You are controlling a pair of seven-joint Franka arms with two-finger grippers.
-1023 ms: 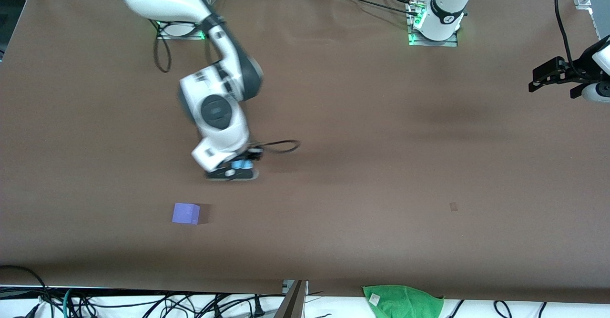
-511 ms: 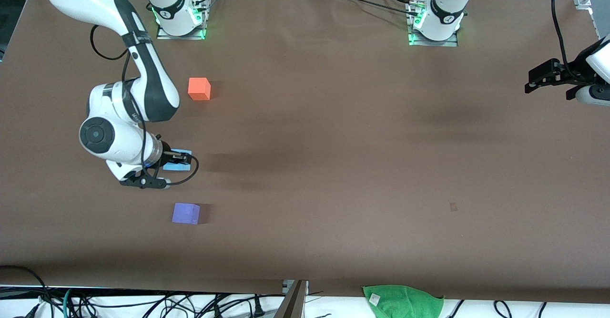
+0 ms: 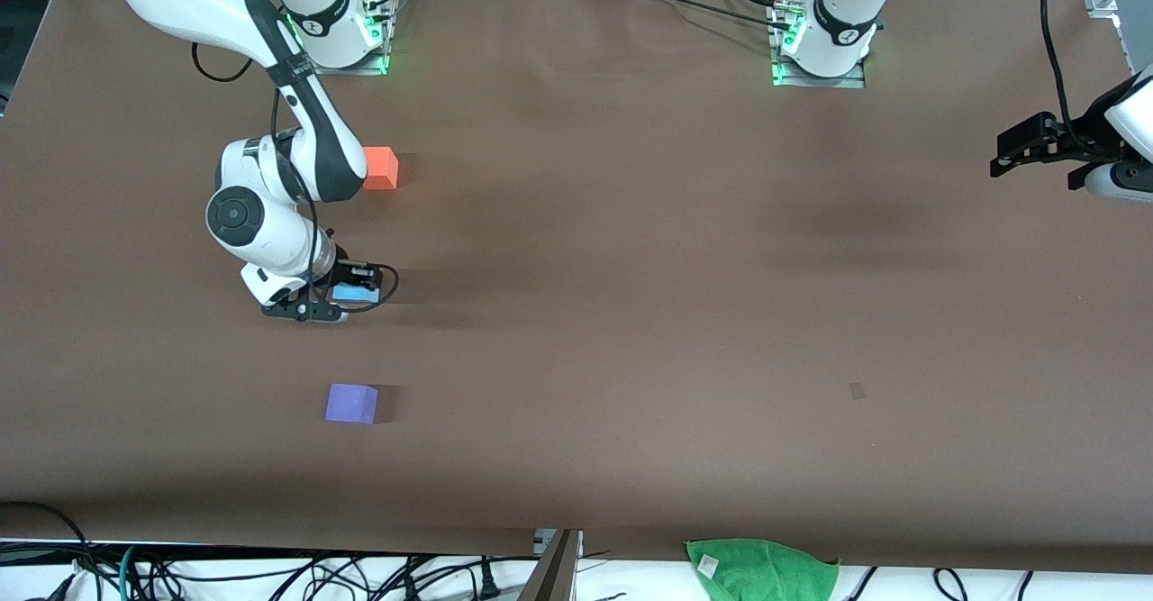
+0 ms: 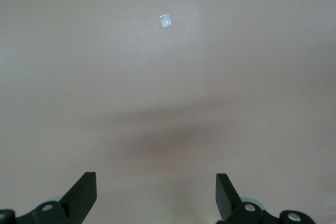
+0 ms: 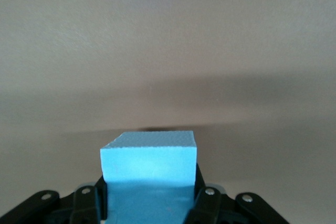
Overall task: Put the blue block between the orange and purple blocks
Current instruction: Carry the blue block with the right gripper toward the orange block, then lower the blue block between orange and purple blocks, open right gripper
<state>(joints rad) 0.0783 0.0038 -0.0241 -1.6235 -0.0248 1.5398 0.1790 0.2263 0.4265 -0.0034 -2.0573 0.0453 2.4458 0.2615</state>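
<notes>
The brown tabletop (image 3: 630, 313) carries every item; no containers appear on it. The right arm reaches down from its base, and the right hand (image 3: 353, 293) pinches the blue block (image 3: 354, 294) over the stretch of tabletop between the orange block (image 3: 384, 168) and the purple block (image 3: 351, 403). The orange block lies farther from the front camera, partly covered by the arm; the purple block lies nearer to it, well apart from the hand.

The left arm waits at its own end of the tabletop — the left hand (image 3: 1022, 150) is spread, holding nothing.

The right wrist view shows the blue block (image 5: 149, 163) clamped between the fingers (image 5: 207, 203), a detail mostly hidden in the front view. The left wrist view shows the spread fingers (image 4: 81, 195) and a small pale mark (image 4: 166, 21) on the tabletop.

A green cloth (image 3: 761, 569) lies at the table's near edge.
</notes>
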